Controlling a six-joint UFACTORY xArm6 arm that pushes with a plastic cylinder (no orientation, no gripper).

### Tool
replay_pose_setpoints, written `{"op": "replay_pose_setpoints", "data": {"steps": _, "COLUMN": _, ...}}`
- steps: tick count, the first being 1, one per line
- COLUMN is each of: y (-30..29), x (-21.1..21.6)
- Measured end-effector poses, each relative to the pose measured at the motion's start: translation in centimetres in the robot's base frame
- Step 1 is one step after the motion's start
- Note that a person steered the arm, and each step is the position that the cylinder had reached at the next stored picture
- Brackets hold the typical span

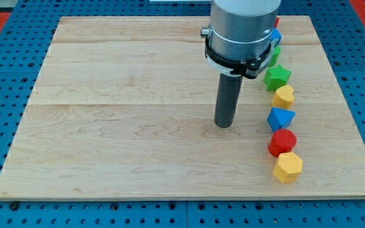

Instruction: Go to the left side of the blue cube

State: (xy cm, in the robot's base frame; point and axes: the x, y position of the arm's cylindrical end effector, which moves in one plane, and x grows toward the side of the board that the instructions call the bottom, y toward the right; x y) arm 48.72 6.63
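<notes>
My tip (224, 125) rests on the wooden board (119, 126), right of its middle. A column of blocks runs down the view's right side. An angular blue block (281, 118) lies to the right of my tip at about the same height, with a clear gap between them. A second blue block (276, 37) shows near the view's top, mostly hidden behind the arm's grey body (243, 28); its shape cannot be made out.
From the top down, the column holds a red block (276, 22), a green block (275, 56) partly hidden by the arm, a green star (277, 77), a yellow heart (284, 96), a round red block (282, 142) and a yellow hexagon (288, 167).
</notes>
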Motion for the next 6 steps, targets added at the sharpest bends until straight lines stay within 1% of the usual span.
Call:
{"op": "replay_pose_setpoints", "data": {"steps": 3, "y": -0.1, "x": 0.0}}
{"op": "replay_pose_setpoints", "data": {"steps": 4, "y": -0.1, "x": -1.4}}
{"op": "replay_pose_setpoints", "data": {"steps": 5, "y": 0.5, "x": -4.4}}
{"op": "replay_pose_setpoints", "data": {"steps": 6, "y": 0.6, "x": -9.8}}
